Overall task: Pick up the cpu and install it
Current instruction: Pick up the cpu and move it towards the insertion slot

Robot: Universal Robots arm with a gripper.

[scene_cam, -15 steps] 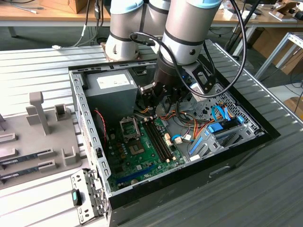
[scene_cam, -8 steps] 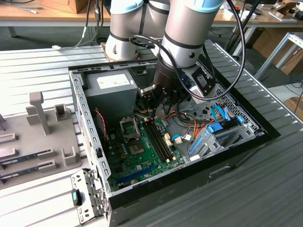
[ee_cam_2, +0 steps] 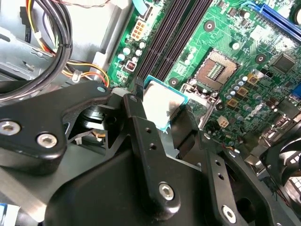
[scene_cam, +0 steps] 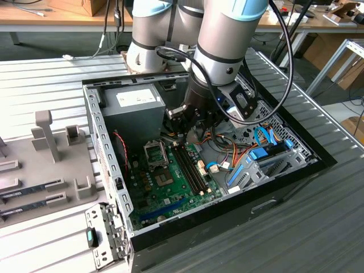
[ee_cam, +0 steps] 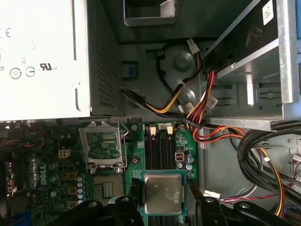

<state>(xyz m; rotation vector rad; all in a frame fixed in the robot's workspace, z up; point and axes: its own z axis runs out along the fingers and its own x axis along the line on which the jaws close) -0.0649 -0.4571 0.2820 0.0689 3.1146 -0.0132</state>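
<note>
The silver-grey, blue-capped jointed arm (scene_cam: 222,34) reaches steeply downward. Its black two-fingered gripper (ee_cam: 163,194) (seen in both wrist views) is clamped on the small silvery square cpu (ee_cam_2: 160,101), fingers (ee_cam_2: 138,122) pressing opposite edges.

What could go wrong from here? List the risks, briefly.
1. The end effector pinches the cpu only by its edges, over the memory slots; a slip could drop it there.
2. The open socket lies off to one side; lowering misaligned may bend its contacts.
3. Loose cables hang close and could snag.
</note>
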